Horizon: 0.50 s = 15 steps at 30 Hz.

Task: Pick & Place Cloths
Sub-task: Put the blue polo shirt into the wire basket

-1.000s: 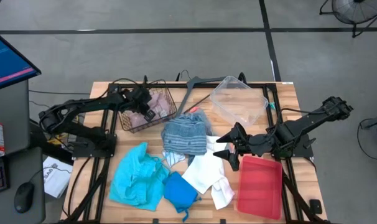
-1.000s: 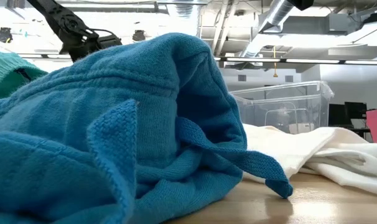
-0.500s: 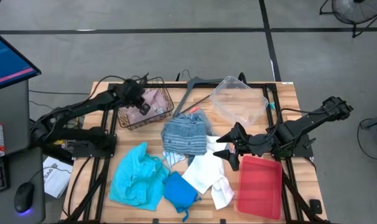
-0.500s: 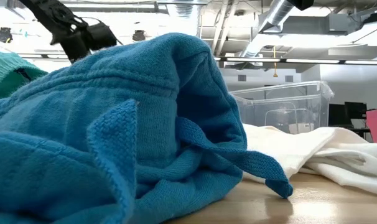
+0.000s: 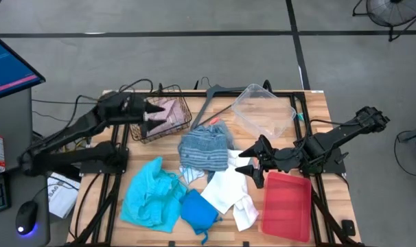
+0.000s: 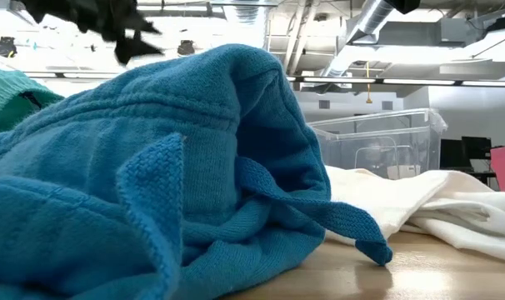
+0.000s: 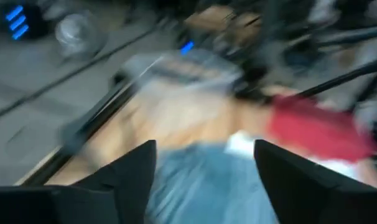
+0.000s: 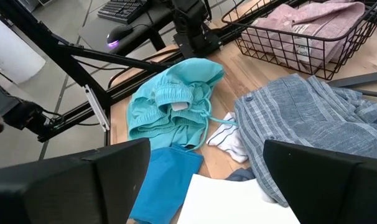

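Note:
A pink cloth (image 5: 168, 112) lies in the wire basket (image 5: 182, 130) at the far left. My left gripper (image 5: 152, 114) hangs open above the basket's left side, touching nothing. A blue-white striped cloth (image 5: 204, 147) is spread at the table's middle. Turquoise (image 5: 149, 195), bright blue (image 5: 198, 209) and white (image 5: 228, 192) cloths lie along the near side. My right gripper (image 5: 251, 165) waits open, high over the table just right of the striped and white cloths. In the right wrist view the striped cloth (image 8: 300, 118) and the turquoise cloth (image 8: 173, 109) lie ahead of its fingers.
A flat red tray (image 5: 287, 204) lies at the near right, beside my right gripper. A clear plastic bin (image 5: 263, 110) and a grey hanger (image 5: 211, 103) sit at the far side. In the low view the bright blue cloth (image 6: 152, 183) blocks most of the table.
My left gripper has risen out of the basket and drawn back toward the table's left edge. Its fingers have opened. The pink cloth stays in the basket.

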Each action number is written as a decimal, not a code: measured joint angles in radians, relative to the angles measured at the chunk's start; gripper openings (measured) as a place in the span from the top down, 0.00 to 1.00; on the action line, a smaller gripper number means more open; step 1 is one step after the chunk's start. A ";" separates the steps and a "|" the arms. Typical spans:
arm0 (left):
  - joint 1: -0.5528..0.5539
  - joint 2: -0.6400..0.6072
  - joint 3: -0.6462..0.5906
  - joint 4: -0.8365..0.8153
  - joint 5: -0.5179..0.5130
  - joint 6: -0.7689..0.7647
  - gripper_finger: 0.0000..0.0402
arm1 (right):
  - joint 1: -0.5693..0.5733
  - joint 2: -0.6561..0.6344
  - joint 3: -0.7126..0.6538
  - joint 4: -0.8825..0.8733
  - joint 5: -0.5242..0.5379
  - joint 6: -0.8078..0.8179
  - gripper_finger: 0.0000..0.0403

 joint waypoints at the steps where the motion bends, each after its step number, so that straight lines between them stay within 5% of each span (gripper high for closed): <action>1: -0.055 -0.005 0.000 0.036 -0.009 0.000 0.32 | 0.000 0.000 0.000 0.000 0.000 0.000 0.23; 8: -0.439 0.089 0.001 0.204 -0.293 0.110 0.24 | 0.000 0.000 0.000 0.000 -0.003 -0.016 0.23; 15: -0.665 0.336 0.023 0.233 -0.490 0.220 0.18 | 0.001 0.000 0.000 0.001 -0.007 -0.016 0.23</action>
